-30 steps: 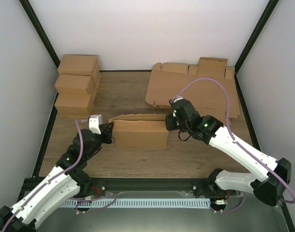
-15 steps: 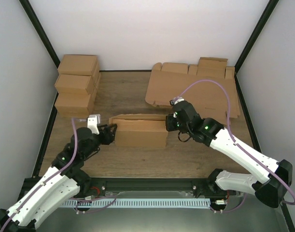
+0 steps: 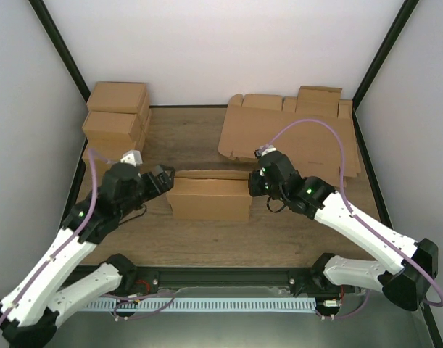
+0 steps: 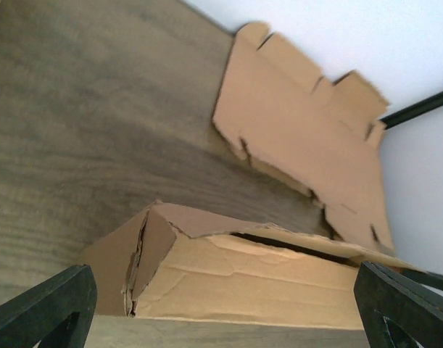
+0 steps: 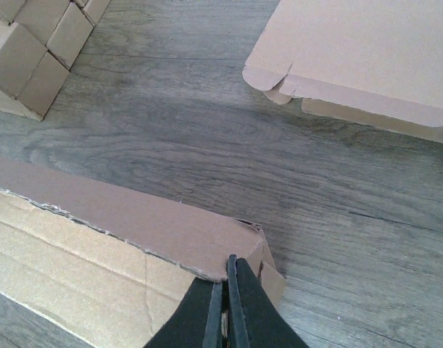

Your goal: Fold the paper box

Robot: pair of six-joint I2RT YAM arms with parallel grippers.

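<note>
My left gripper (image 3: pixel 164 180) hangs released, its fingers spread wide, just off the left end of the paper box (image 3: pixel 210 199) and apart from it. The box sits half-formed in the middle of the grey-brown wood-grain table (image 3: pixel 185 138), its rear flap standing up with a ragged edge. My right gripper (image 5: pixel 227 270) is clenched, tips at that flap's right corner (whether cardboard is pinched between them I cannot tell). At the far left a stack of folded boxes (image 3: pixel 116 130) stands; at the far right lies a sheaf of flat blanks (image 3: pixel 294 138). White walls (image 3: pixel 221 51) and black frame posts (image 3: pixel 61 47) enclose the table.
</note>
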